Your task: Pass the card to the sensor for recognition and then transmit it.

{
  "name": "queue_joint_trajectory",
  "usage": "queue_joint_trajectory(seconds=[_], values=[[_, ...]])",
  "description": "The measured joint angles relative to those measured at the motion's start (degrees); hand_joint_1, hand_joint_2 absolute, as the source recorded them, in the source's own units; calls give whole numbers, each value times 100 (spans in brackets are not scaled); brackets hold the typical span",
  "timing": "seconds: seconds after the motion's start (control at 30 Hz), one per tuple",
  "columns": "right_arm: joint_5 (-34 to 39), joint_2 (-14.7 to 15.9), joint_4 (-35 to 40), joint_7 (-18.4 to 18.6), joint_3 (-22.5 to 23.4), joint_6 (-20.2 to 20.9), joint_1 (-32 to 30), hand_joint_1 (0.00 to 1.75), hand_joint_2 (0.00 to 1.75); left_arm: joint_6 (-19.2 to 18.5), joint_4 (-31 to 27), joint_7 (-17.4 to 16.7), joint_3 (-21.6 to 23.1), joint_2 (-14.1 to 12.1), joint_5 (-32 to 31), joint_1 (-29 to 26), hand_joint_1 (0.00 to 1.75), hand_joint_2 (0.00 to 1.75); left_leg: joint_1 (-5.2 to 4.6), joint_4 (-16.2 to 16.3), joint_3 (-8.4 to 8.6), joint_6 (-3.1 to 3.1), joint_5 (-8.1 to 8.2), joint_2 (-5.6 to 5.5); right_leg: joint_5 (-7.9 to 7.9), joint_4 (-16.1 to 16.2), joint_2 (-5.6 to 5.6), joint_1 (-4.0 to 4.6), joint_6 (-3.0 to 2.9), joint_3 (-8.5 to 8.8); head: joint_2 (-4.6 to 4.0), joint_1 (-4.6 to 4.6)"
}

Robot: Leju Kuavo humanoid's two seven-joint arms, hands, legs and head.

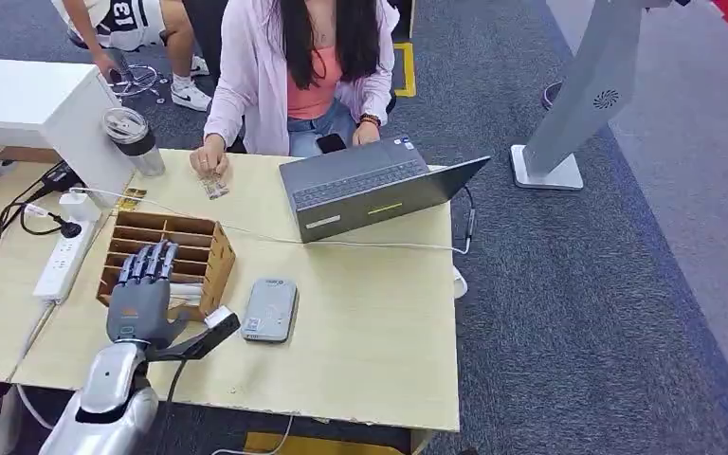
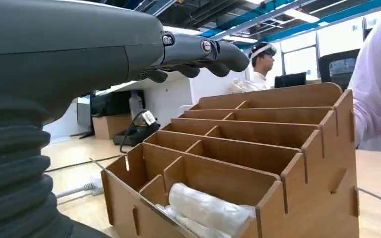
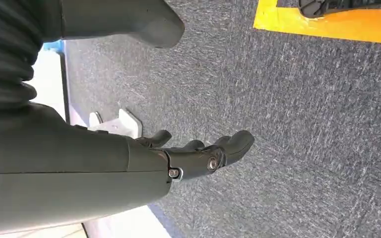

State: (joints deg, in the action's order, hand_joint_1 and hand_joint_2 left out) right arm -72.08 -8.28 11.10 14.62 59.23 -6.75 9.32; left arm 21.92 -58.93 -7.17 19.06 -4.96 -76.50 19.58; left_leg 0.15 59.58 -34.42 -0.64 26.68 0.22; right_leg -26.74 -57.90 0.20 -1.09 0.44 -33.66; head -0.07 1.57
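My left hand [image 1: 142, 289] hovers with its fingers stretched out over the near end of a wooden slotted organizer [image 1: 213, 256], holding nothing. In the left wrist view its fingers [image 2: 198, 54] reach above the compartments [image 2: 307, 183], and pale plastic-wrapped rolls lie in the nearest slot. A flat grey sensor [image 1: 270, 309] lies on the table just right of the organizer. My right hand [image 3: 198, 156] hangs over grey carpet, fingers loosely bent and empty.
A person [image 1: 303, 66] sits across the table with a hand on a small card [image 1: 214, 188]. An open laptop [image 1: 370, 185] stands at the far right, its cable crossing the table. A power strip [image 1: 64, 261], a tumbler [image 1: 136, 140] and a white box [image 1: 38, 104] are at the left.
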Motion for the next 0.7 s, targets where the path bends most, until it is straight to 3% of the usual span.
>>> queue_joint_trajectory(seconds=[0.7], values=[[-35,0,0,-39,22,20,-1,0,175,-15,0,22,-160,-44,59,3,0,175,0,0,0,0,0,0,0,0,0,0,0,0,0,0]])
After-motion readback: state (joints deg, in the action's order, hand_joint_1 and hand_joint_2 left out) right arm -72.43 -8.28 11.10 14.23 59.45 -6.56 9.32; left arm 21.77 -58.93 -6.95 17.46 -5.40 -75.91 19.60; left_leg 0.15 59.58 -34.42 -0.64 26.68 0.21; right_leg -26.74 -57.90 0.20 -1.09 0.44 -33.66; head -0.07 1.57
